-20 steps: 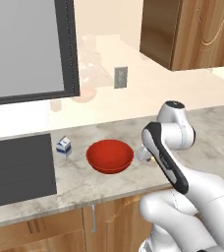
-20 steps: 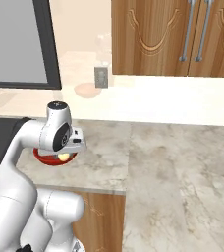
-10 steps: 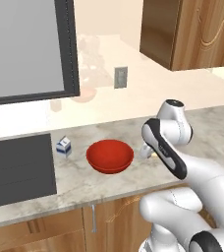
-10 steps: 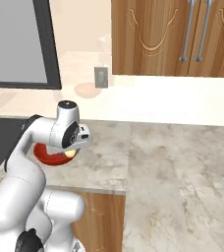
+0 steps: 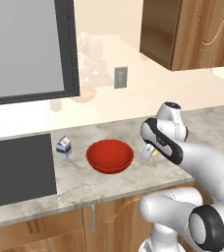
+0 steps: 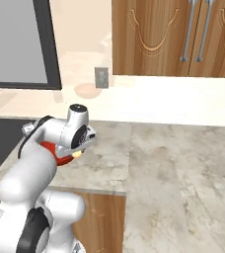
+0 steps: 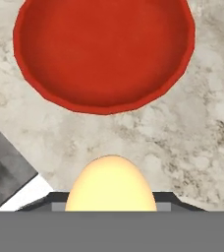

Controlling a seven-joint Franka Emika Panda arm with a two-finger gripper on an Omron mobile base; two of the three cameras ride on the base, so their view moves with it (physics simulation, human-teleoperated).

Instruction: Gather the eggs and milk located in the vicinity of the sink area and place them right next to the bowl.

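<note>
Item 1, nearest: egg (image 7: 111, 183). Pale yellow, smooth, rounded. Sits at the bottom of the hand view, blunt dome uppermost, lower part cut off. In the left base view a pale yellow spot (image 5: 154, 152) shows just beyond the wrist, above the counter on the bowl's right side; in the right base view it shows as a small yellow-orange spot (image 6: 77, 154) under the hand.

Item 2: gripper (image 5: 150, 151). Jaws drawn in narrow, judged to be closed on the egg. The finger tips themselves are hard to make out; the contact is inferred from the egg's place between them.

Item 3: counter (image 7: 182, 142). Mottled grey-beige stone. A bare strip of it lies between egg and bowl in the hand view.

Item 4: bowl (image 7: 103, 101). Red, round, shallow, nothing inside. Directly ahead of the egg along the gripper's line of sight, near but apart. Key relation: the egg hangs over open counter just outside the rim, not over the bowl's hollow. Judgement: the step in hand is setting the egg down beside the bowl, so a straight lowering seems called for, with care that the egg does not roll.

Item 5: milk carton (image 5: 63, 146). White with blue marks, upright, on the bowl's far side from the gripper, near the sink (image 5: 15, 167).

Item 6: other eggs. None can be made out.
</note>
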